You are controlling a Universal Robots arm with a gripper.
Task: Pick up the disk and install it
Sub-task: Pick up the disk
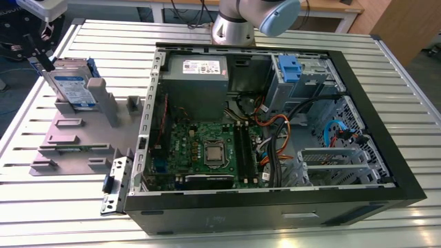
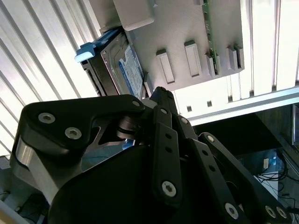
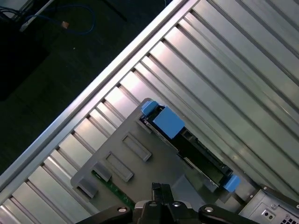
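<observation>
At the exterior view's left, I see the gripper closed and empty just above the disk, which stands on edge in a grey rack beside the computer case.

The arm stands on a silver base column at the top middle of the exterior view. Above the column sits a shoulder joint with a pale blue-grey cap. The arm's middle run lies outside the frame. At the exterior view's upper left, a light grey wrist carries the black gripper. The gripper points downward at a slight tilt, its tip slanting toward the exterior view's right. In both wrist views, the gripper's black bolted links spread wide near the camera and narrow toward the tip.
</observation>
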